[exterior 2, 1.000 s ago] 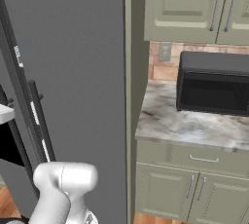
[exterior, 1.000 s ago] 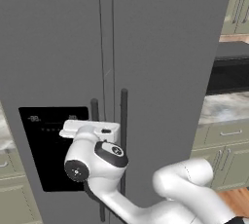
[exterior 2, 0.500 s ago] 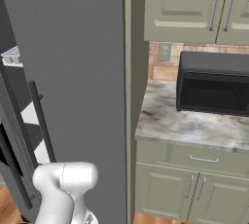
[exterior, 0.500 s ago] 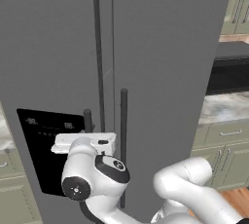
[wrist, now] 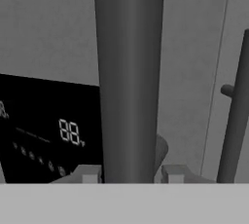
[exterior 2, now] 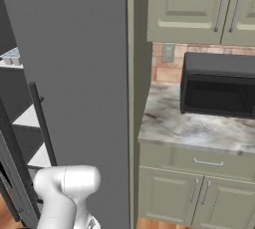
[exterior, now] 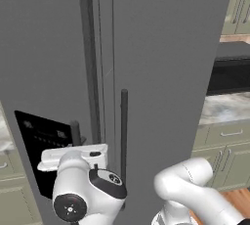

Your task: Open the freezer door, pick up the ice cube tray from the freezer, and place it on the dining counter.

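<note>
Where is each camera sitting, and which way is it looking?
Left base view: sits behind the arm on its left, looking forward at the freezer door, swung partly open; the white arm rises at the lower right, its hand at the door's handle.
Right base view: sits behind on the right, facing the plain grey door, a microwave and a marble counter; white arm at the lower left.
Hand view: rides on the hand, looking along the pincer; its tips stand on either side of the handle.
Shared: the left base and hand views both show the black dispenser panel.

Freezer door (exterior: 44,72): grey, black dispenser panel low, swung partly open. Ice cube tray (exterior 2: 11,56): pale, flat on a white shelf inside the freezer (exterior 2: 20,123).
</note>
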Motion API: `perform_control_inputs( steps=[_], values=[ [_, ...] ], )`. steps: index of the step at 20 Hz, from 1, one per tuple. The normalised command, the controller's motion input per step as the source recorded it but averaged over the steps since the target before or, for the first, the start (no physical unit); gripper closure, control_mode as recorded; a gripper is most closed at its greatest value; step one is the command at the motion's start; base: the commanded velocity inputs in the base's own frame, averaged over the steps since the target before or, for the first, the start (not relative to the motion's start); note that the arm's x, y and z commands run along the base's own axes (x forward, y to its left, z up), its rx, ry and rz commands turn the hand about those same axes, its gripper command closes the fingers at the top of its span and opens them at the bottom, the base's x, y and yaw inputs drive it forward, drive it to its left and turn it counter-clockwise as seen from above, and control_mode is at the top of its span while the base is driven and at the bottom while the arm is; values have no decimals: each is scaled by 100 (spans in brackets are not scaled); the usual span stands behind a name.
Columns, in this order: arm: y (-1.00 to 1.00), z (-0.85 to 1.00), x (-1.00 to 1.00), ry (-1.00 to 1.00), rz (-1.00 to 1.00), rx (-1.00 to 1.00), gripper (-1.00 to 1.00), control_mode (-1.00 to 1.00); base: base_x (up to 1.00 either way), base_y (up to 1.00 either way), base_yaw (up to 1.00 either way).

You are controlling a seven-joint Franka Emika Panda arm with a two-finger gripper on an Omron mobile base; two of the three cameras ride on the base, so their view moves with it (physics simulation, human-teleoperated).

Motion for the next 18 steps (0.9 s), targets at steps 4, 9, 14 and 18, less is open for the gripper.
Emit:
perform_control_inputs(
  steps=[4,9,14,18],
  values=[
    [48,0,-61,6,11,0,100,-100,0,0,0],
    [45,0,-60,5,10,0,100,-100,0,0,0],
    [40,0,-47,5,9,0,100,-100,0,0,0],
    [36,0,-37,7,9,0,100,-100,0,0,0]
  ],
)
